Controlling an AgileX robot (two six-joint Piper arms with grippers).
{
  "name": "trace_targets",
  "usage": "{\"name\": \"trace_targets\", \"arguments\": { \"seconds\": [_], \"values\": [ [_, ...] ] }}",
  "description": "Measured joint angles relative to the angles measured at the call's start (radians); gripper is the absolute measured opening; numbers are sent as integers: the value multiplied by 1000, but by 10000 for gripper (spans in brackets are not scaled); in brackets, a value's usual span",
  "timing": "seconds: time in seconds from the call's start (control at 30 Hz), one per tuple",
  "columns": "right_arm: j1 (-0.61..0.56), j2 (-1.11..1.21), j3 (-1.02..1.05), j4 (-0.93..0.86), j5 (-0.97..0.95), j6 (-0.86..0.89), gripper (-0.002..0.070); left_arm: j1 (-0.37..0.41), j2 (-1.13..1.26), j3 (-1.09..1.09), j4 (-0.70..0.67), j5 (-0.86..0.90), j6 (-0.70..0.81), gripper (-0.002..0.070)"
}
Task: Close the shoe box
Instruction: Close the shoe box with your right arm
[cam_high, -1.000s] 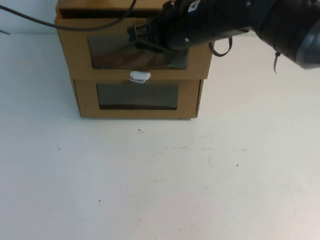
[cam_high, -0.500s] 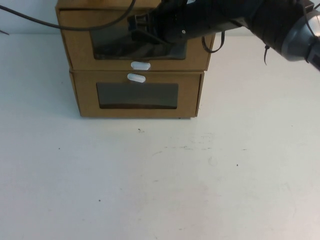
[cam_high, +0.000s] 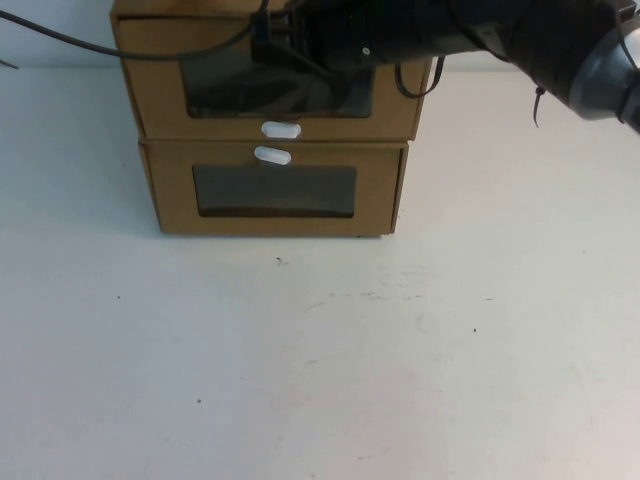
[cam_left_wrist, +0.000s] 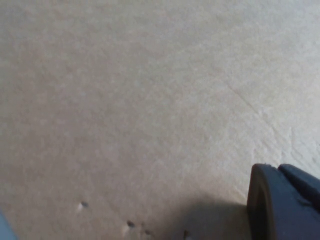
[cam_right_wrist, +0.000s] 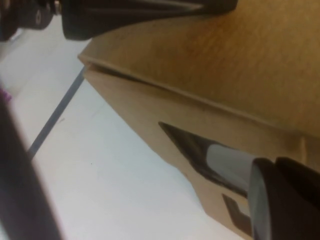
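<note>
Worktop (cam_high: 320, 360) holds two stacked boxes at the far edge. The shoe box (cam_high: 270, 95) on top looks pushed in flush, its long axis running left-right. Right claw (cam_high: 275, 45) sits at its window; can't tell its opening. Left claw (cam_left_wrist: 285, 202): can't tell either, parked close against brown cardboard.

Upper shoe box (cam_high: 160, 100) cut off at the top edge, window partly masked by the right hand (cam_high: 275, 45); fingers lost against the dark arm, spread unreadable. Left hand (cam_left_wrist: 285, 200) clipped at a corner over brown cardboard (cam_left_wrist: 125, 100), only one fingertip showing.
</note>
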Motion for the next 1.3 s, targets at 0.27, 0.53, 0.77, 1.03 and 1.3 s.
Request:
{"name": "trace_targets", "arguments": {
  "seconds": [0.27, 0.53, 0.77, 1.03, 1.3],
  "values": [
    [2, 12, 0, 10, -63, 2, -11, 0, 0, 0, 0, -2, 0, -5],
    [4, 11, 0, 15, -58, -7, -11, 0, -6, 0, 0, -2, 0, -5],
    [-3, -102, 0, -15, 94, -12, -11, 0, -123, 0, 29, 14, 0, -5],
    [-3, -280, -4, -256, 323, 123, -11, 0, -283, 10, 69, 21, 1, -5],
    [-3, -532, 216, -469, 445, 247, -11, 0, -502, 178, 101, 22, 6, -5]
  ]
}}
